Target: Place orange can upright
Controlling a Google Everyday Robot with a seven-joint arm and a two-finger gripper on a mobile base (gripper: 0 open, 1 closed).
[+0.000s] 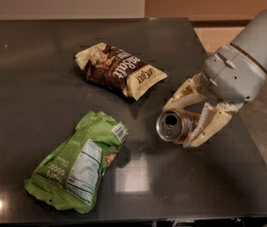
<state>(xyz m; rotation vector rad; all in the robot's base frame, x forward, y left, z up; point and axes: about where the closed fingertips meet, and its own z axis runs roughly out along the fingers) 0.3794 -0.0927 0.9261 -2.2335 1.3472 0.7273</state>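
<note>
At the right side of the dark tabletop (29, 79), the cream-fingered gripper (177, 126) clasps the small orange-brown metal can (173, 125) between its fingers. The can lies sideways with its silver top facing left. A crumpled brown-and-cream snack bag (119, 70) lies up-left of the gripper and a green snack bag (76, 162) down-left.

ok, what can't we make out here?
Camera view:
- Orange metal drink can: body hidden behind its own silver top and the gripper clamping it at picture-right of the dark table; table contact unclear.
- Grey robot arm: cut off by right edge.
- Green snack bag: small print unreadable.
</note>
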